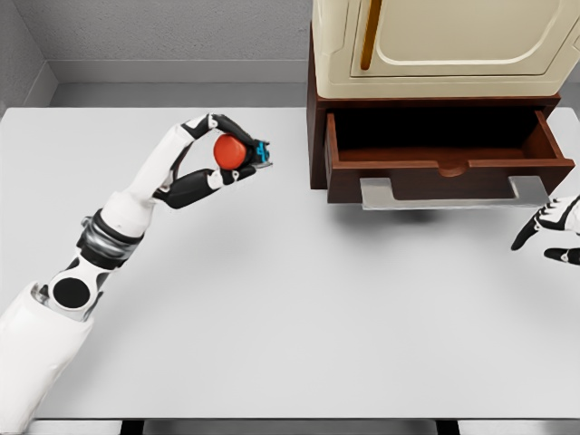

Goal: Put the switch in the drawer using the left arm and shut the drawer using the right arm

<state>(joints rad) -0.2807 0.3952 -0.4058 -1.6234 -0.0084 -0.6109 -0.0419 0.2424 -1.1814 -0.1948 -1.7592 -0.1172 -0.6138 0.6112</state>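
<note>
Fingers [237,127] of the left hand [213,154] pinch the switch [239,153], a small, rigid, probably light object with a smooth red dome that may slip, above the table [299,317], left of the open drawer [444,154]; maintain grip across its sides.

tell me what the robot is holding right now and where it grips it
The left hand holds the switch, its fingers pinching the dark and blue base end. The right hand holds nothing.

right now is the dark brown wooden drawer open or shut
Open: the dark brown wooden drawer is pulled out from under the cream cabinet, its inside showing and looking empty.
</note>
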